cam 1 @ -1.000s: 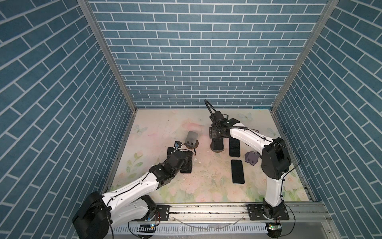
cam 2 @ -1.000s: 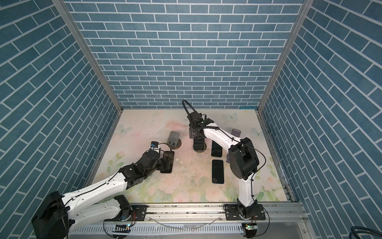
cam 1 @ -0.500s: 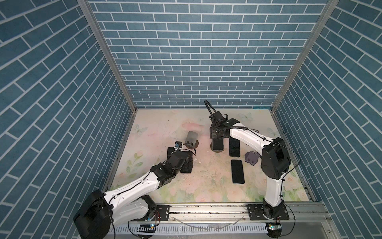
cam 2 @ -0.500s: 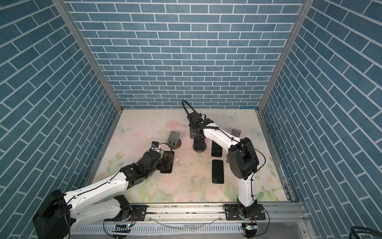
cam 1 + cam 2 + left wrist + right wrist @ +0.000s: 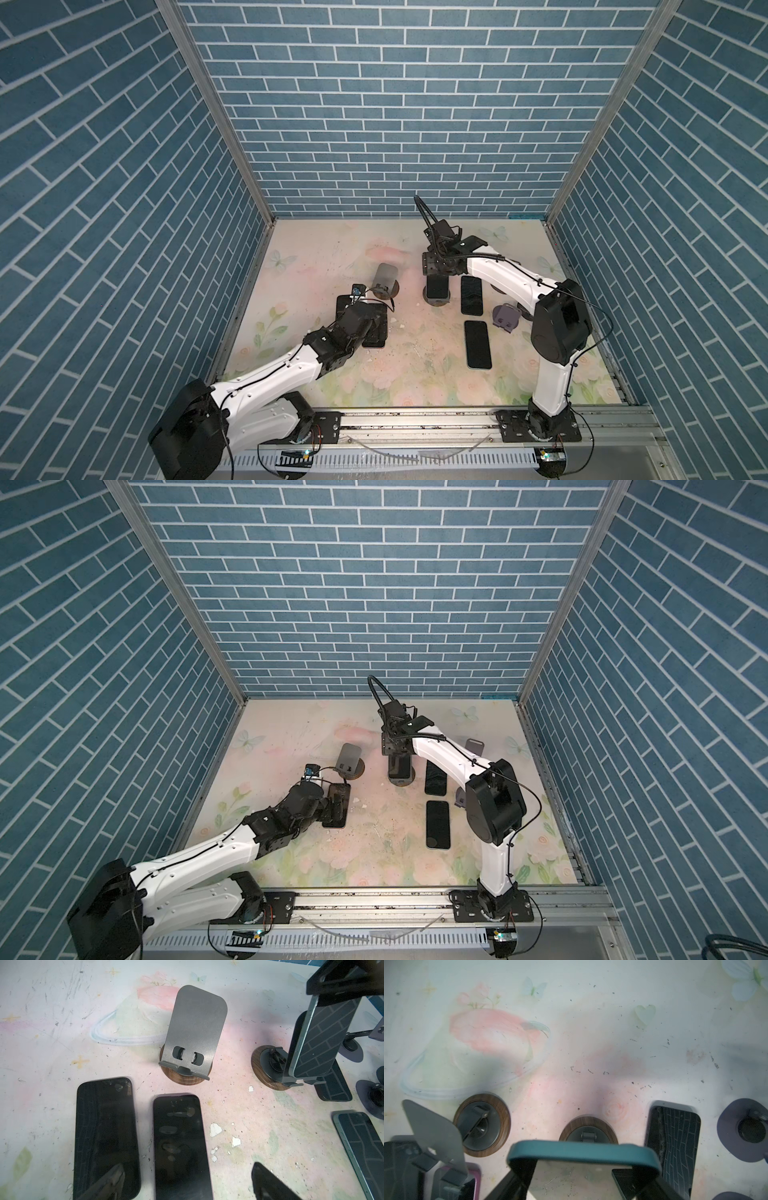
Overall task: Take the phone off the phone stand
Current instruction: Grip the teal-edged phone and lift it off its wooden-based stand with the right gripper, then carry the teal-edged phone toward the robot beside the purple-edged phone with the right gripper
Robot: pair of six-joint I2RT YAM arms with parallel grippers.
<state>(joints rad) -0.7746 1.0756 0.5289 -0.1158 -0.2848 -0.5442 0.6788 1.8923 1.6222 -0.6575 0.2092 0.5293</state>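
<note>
A teal-edged phone (image 5: pixel 436 286) (image 5: pixel 400 766) (image 5: pixel 320 1039) is held upright at a phone stand with a round wooden base (image 5: pixel 261 1064) (image 5: pixel 588 1128). My right gripper (image 5: pixel 436 276) (image 5: pixel 397 756) (image 5: pixel 583 1167) is lifting the phone by its top end (image 5: pixel 583 1152). Its two fingers press the phone's side edges, shut on it. The phone's lower end is just above the stand's lip. My left gripper (image 5: pixel 376 326) (image 5: pixel 334 806) (image 5: pixel 187 1186) hangs open and low over two dark phones lying flat on the table, holding nothing.
An empty grey stand (image 5: pixel 385 276) (image 5: pixel 197 1028) on a wooden base stands to the left of the held phone. Two phones (image 5: pixel 105 1136) (image 5: pixel 180 1142) lie under the left gripper. Two more phones (image 5: pixel 471 295) (image 5: pixel 478 344) and a purple stand (image 5: pixel 506 316) lie to the right.
My right gripper's fingers have narrowed onto the phone's top end. My left arm stays about where it was, and my right arm has risen a little, lifting the phone off the stand.
</note>
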